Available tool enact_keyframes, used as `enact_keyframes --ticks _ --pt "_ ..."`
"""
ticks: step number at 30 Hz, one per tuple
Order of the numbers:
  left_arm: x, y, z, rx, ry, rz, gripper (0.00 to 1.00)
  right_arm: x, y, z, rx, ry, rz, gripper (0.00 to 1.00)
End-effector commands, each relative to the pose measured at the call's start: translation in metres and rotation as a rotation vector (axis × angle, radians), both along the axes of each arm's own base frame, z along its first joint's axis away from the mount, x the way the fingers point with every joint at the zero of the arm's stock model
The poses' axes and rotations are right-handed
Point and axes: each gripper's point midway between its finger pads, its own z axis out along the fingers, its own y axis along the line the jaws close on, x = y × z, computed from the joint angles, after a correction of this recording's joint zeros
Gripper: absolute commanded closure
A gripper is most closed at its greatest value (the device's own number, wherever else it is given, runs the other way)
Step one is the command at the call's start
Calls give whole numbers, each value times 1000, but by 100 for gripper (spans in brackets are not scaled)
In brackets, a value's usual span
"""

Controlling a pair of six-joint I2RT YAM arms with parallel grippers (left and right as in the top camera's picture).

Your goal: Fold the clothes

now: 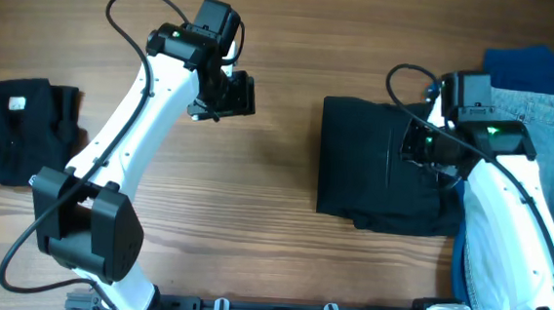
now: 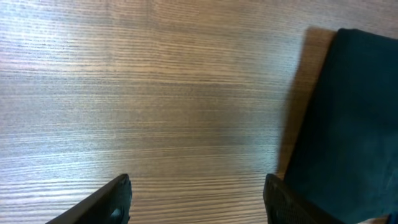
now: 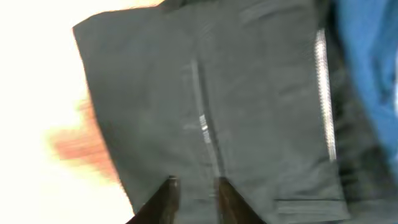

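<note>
The large black cloth (image 1: 374,172) lies folded into a rough rectangle on the wooden table (image 1: 270,252), right of centre, with its right edge running under the right arm. The right gripper (image 1: 422,150) hangs over that right-hand part of the cloth. In the right wrist view its fingers (image 3: 163,200) stand close together with only a narrow strip of dark fabric showing between them. The view is badly blurred, so I cannot tell whether they pinch the cloth or merely hover above it. A pale seam line runs up the fabric from between the fingers, and a second stitched line shows nearer the blue edge. The left gripper (image 1: 224,95) is over bare wood, well apart from the cloth's left edge. From its own camera the two fingertips (image 2: 115,202) are spread wide and hold nothing, and the cloth's edge fills the right side of that view. A second black garment (image 1: 15,127), bearing a small white label, sits loosely folded at the far left of the table. At the far right lie light-blue jeans (image 1: 553,125) (waistband and pocket visible), with a darker blue garment (image 1: 533,65) behind them at the top corner. More blue fabric shows beside the right arm's base.
</note>
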Motion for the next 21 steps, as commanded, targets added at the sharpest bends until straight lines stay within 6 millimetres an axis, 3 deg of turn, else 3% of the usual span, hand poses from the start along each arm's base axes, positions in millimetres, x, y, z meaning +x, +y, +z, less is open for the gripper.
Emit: enact_keyframes --ticks 1,5,12,14,17,21 --pt "-2 -2 -5 -4 10 -16 31 -32 -19 -58 -80 200 -170 94" --pt "-4 -4 -5 -15 19 -19 27 -59 -56 -107 -213 344 -393 94" --pt "-15 -30 0 -114 38 -127 24 -61 -60 -147 -201 443 -415 88" --pt "-19 -47 -3 -153 24 -201 22 -62 -56 -151 -181 460 -410 88" --pt "-29 -92 -17 -292 5 -297 19 -62 -55 -151 -180 462 -403 87" --pt "-50 -145 -54 -437 -6 -425 16 -62 -55 -151 -179 462 -394 87"
